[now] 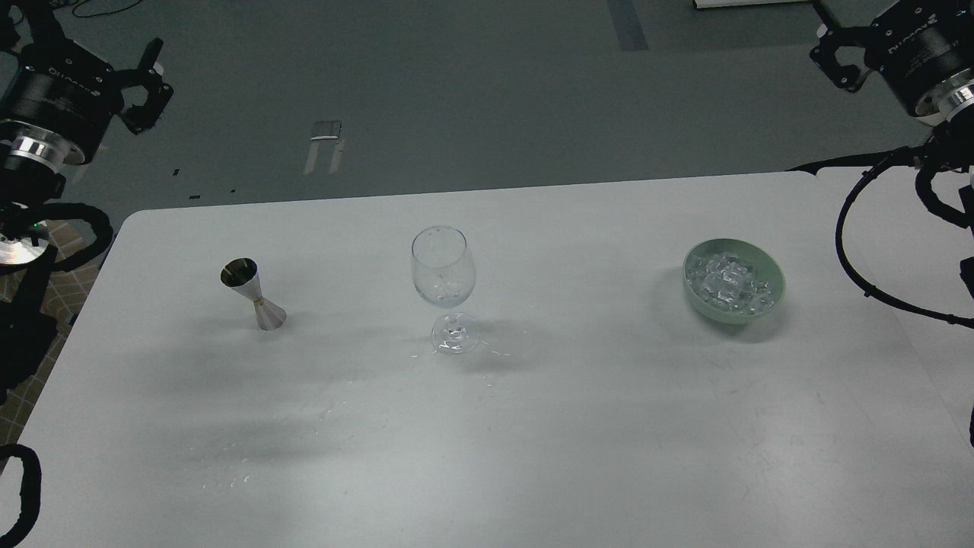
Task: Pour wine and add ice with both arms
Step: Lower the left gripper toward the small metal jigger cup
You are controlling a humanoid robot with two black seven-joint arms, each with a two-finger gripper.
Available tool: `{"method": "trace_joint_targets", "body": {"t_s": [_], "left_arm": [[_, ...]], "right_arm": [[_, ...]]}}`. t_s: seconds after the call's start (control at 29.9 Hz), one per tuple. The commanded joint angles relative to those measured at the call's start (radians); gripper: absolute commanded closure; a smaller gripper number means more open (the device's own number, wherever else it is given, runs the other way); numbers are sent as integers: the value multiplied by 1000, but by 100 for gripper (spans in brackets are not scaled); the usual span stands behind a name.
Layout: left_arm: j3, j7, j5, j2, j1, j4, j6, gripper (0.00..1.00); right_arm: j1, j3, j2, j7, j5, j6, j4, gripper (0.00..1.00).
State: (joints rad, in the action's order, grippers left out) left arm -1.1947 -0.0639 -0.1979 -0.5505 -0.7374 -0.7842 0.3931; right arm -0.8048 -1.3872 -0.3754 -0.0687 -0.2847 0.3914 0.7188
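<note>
A clear stemmed wine glass [444,275] stands upright at the middle of the white table [533,441], with no visible wine in it. A silver jigger [253,295] stands to its left. The ice [730,283] is a heap of clear cubes in a pale green bowl [770,303] to the right. My left gripper [147,85] is open and empty, raised beyond the table's far left corner. My right gripper [831,47] is open and empty, raised beyond the far right corner, with its upper finger near the frame's top edge.
Small water drops lie on the table around the glass foot [487,358] and at the front left [243,464]. Black cables [860,251] loop over the table's right edge. Grey floor lies beyond the table.
</note>
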Motion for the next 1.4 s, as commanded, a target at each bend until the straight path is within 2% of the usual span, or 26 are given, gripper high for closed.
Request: {"method": "trace_joint_targets", "body": {"t_s": [0.0, 0.07, 0.4, 0.54, 0.74, 0.84, 1.04, 1.27, 1.37], "left_arm": [[15, 29, -3, 14, 1, 5, -8, 1], [29, 42, -1, 24, 4, 2, -3, 1], [29, 33, 0, 50, 9, -6, -2, 1], [9, 30, 0, 52, 75, -76, -5, 1], [-35, 21, 54, 44, 95, -69, -2, 1], [-57, 26, 68, 37, 144, -86, -3, 1], [-126, 33, 167, 38, 343, -225, -22, 1], [-235, 26, 238, 102, 611, -481, -52, 1], [-292, 27, 239, 129, 711, -526, -56, 1]], "right_arm": [[-20, 2, 20, 1, 2, -3, -45, 0], [-16, -1, 21, 1, 4, 1, -48, 0], [-13, -7, 49, 3, 4, 4, -62, 0], [1, -9, 49, 3, 9, 27, -53, 0], [18, -13, 46, 3, 13, 67, -51, 0], [30, -18, 46, 3, 13, 72, -50, 0], [59, -19, 46, 3, 12, 72, -19, 0], [70, -19, 43, 3, 12, 70, -21, 0], [73, -19, 43, 3, 12, 70, -21, 0]]}}
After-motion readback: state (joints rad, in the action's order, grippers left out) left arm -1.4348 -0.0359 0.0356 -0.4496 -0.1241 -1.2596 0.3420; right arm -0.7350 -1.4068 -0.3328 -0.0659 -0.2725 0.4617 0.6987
